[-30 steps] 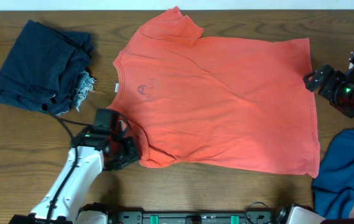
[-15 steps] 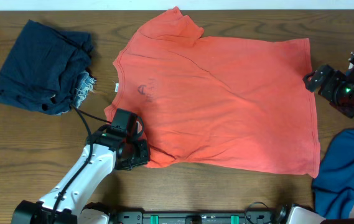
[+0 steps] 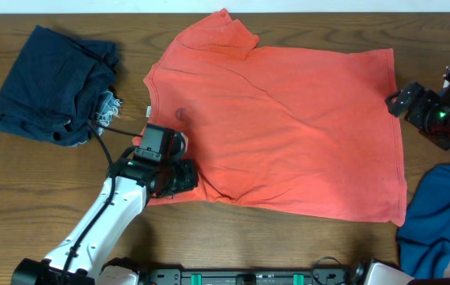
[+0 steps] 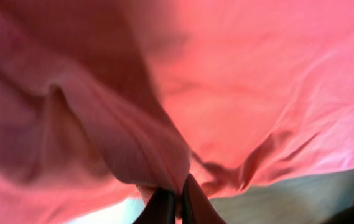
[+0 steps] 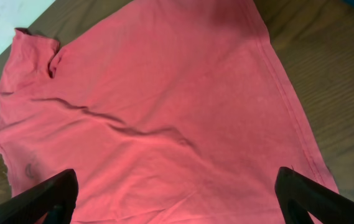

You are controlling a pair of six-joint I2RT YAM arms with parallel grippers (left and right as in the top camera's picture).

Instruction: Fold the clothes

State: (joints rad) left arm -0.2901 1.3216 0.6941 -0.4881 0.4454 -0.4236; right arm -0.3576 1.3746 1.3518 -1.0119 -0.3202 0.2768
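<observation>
The red T-shirt (image 3: pixel 288 119) lies spread out flat on the brown wooden bench (image 3: pixel 19 182), with its neck toward the left side of the overhead view. The left claw (image 4: pixel 178 200) is pinched tight on the shirt's near sleeve, and the cloth bunches up in soft folds right above the tips. The right claw (image 3: pixel 398 100) waits just beside the bottom hem. It is spread wide and holds nothing.

I think this is the start of the first fold: the sleeve is grabbed but not yet laid over. The next move calls for lifting that sleeve a little and carrying it across the middle of the shirt, gently, so the thin cloth does not slip out or drag the whole shirt along.

The shirt looks soft and floppy, with a few wrinkles. A heap of dark blue clothes (image 3: pixel 51 83) sits well apart by the far left corner. Another blue cloth (image 3: pixel 438 214) lies at the right edge.
</observation>
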